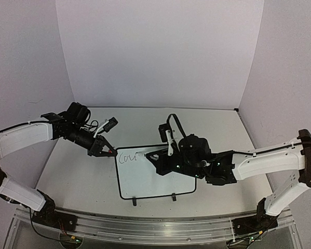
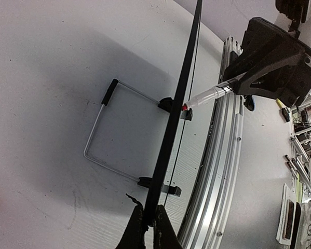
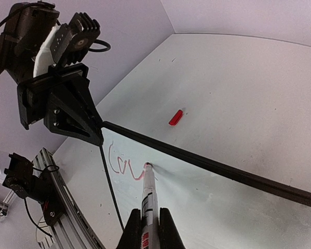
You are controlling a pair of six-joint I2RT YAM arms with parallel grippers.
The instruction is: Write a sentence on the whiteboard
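Observation:
The whiteboard (image 1: pixel 155 181) is propped at a tilt on the table between the arms, two black clips on its near edge. Red cursive strokes of the sentence (image 3: pixel 121 166), reading roughly "Cou", sit in its far left corner (image 1: pixel 128 157). My right gripper (image 3: pixel 149 228) is shut on a white marker (image 3: pixel 149 199) whose tip touches the board at the end of the last stroke. My left gripper (image 2: pixel 150 223) is shut on the board's black edge (image 2: pixel 176 119) at the far left corner (image 1: pixel 109 152). In the left wrist view the marker (image 2: pixel 207 95) pokes out of the right gripper (image 2: pixel 274 67).
A red marker cap (image 3: pixel 175 117) lies on the table just beyond the board's far edge. A wire stand (image 2: pixel 100 135) with black clips shows beside the board's edge. An aluminium rail (image 1: pixel 145 223) runs along the table's near edge. White walls close in the back and sides.

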